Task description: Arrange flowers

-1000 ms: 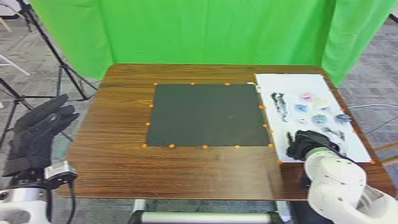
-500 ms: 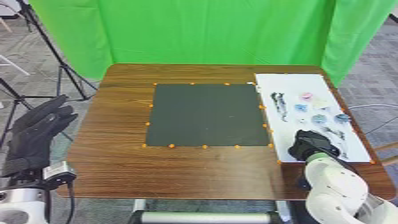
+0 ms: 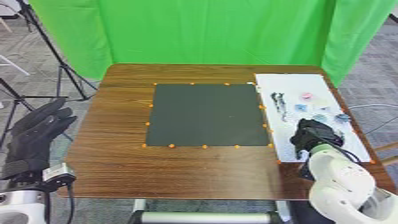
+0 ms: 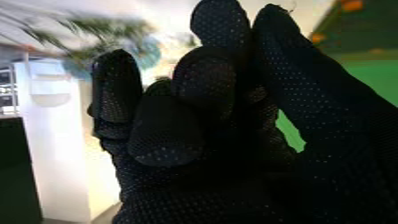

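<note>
In the head view my right hand (image 3: 315,135) is over the near part of the white board (image 3: 289,80), at the table's right side. Beyond it lie a pink flower (image 3: 307,95), a light blue flower (image 3: 301,107) and a blue-grey flower (image 3: 343,118), with long dark sprigs (image 3: 279,104) to their left. My left hand (image 3: 37,132) is off the table's left edge, fingers relaxed. In the right wrist view my right hand (image 4: 209,150) has loosely bent and straighter fingers; blurred green leaves (image 4: 107,27) and a bluish flower (image 4: 142,52) are beyond them. Whether it touches anything is hidden.
A dark square mat (image 3: 209,115) lies mid-table, left of the white board, with orange markers around it. The brown table (image 3: 204,175) stands before a green curtain (image 3: 213,35). A black stand (image 3: 62,60) is on the floor at the left.
My right hand has risen a little over the white board, and its pose has turned. My left hand has hardly moved.
</note>
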`<action>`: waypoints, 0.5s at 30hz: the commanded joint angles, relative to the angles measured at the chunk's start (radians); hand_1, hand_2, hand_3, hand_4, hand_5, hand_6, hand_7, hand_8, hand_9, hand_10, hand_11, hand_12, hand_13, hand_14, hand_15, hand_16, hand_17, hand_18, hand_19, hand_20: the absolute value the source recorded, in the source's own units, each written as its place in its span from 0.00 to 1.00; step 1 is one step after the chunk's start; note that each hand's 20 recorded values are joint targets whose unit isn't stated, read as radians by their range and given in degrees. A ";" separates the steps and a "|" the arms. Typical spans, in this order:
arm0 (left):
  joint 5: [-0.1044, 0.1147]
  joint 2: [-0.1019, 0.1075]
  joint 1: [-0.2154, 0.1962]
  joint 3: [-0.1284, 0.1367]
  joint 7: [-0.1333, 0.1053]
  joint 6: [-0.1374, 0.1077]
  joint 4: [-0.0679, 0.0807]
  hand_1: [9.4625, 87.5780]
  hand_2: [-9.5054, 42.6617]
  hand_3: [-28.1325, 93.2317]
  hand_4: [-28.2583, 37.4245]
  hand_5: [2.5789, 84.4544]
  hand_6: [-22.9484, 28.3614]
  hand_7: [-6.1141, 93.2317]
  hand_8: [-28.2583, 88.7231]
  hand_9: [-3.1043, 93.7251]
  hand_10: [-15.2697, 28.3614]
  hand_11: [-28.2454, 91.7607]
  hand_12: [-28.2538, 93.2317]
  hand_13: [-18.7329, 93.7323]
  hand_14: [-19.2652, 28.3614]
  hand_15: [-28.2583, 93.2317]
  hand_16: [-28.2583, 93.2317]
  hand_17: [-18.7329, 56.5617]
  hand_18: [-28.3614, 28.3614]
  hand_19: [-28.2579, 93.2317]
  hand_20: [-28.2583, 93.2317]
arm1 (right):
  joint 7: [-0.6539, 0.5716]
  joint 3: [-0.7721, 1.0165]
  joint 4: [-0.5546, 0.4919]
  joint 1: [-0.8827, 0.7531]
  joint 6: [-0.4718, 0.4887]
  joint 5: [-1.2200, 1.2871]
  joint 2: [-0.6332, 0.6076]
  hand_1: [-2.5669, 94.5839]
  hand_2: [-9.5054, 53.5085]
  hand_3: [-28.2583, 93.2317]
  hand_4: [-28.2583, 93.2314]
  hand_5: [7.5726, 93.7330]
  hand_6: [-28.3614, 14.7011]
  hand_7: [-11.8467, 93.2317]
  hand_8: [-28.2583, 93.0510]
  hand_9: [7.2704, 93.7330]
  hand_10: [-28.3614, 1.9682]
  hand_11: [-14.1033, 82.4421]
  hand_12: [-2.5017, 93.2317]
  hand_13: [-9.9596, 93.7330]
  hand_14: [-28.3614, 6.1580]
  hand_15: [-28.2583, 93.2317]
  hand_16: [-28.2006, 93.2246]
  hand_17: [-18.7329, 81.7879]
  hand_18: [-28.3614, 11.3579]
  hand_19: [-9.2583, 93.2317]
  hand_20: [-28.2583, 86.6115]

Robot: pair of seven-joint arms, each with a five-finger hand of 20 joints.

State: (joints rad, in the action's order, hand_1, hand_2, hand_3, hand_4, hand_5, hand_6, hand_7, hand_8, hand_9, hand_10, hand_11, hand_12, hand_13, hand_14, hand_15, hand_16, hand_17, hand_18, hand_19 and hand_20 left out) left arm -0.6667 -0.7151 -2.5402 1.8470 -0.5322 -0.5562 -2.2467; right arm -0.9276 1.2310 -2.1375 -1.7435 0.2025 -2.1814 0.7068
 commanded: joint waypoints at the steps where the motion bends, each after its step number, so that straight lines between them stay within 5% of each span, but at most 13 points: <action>1: 0.004 -0.004 -0.023 0.000 -0.010 -0.011 -0.009 0.20 0.28 0.90 0.11 0.43 0.62 0.22 0.15 0.37 0.79 0.53 0.29 0.35 0.94 0.73 0.10 0.11 0.87 0.69 0.27 | -0.055 0.033 -0.024 0.005 0.118 -0.010 0.017 0.50 0.17 0.86 0.03 0.77 0.53 0.59 0.42 0.81 0.39 0.81 0.37 0.85 0.52 0.93 0.47 0.61 0.08 1.00 0.37; 3: 0.006 -0.002 -0.029 0.002 -0.016 -0.011 -0.009 0.20 0.27 0.90 0.12 0.43 0.62 0.22 0.15 0.37 0.79 0.53 0.29 0.35 0.94 0.73 0.10 0.10 0.87 0.69 0.27 | -0.074 0.052 -0.028 -0.013 0.143 0.005 0.024 0.46 0.17 0.85 0.05 0.76 0.53 0.60 0.40 0.79 0.38 0.80 0.37 0.84 0.49 0.92 0.46 0.59 0.07 1.00 0.35; 5: 0.016 0.004 -0.036 0.002 -0.025 -0.016 -0.009 0.20 0.27 0.90 0.12 0.43 0.63 0.22 0.15 0.37 0.79 0.53 0.29 0.35 0.94 0.74 0.10 0.10 0.87 0.69 0.27 | -0.099 0.060 -0.029 -0.014 0.194 0.022 0.028 0.37 0.20 0.85 0.07 0.76 0.51 0.62 0.23 0.78 0.36 0.80 0.37 0.83 0.46 0.92 0.47 0.58 0.06 1.00 0.33; 7: 0.018 0.007 -0.038 0.002 -0.031 -0.018 -0.010 0.20 0.27 0.90 0.12 0.43 0.63 0.22 0.15 0.37 0.79 0.53 0.29 0.35 0.94 0.74 0.10 0.11 0.87 0.69 0.27 | -0.110 0.067 -0.028 -0.017 0.232 0.035 0.028 0.34 0.21 0.84 0.08 0.75 0.48 0.61 0.16 0.76 0.31 0.79 0.36 0.81 0.43 0.92 0.46 0.57 0.03 1.00 0.30; 15: 0.016 0.014 -0.019 -0.014 -0.029 -0.015 -0.004 0.20 0.27 0.90 0.11 0.43 0.63 0.22 0.15 0.37 0.79 0.53 0.29 0.35 0.94 0.74 0.10 0.11 0.87 0.69 0.27 | -0.114 0.080 -0.010 -0.008 0.304 0.070 0.046 0.31 0.25 0.82 0.09 0.76 0.43 0.51 0.16 0.72 0.25 0.75 0.34 0.78 0.38 0.91 0.46 0.55 0.00 1.00 0.26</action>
State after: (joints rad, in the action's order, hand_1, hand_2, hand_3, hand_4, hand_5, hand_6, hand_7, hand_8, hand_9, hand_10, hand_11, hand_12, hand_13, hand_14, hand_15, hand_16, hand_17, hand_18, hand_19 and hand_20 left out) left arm -0.6573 -0.7114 -2.5577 1.8462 -0.5545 -0.5633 -2.2490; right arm -1.0243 1.3106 -2.1637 -1.7531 0.4679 -2.1244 0.7437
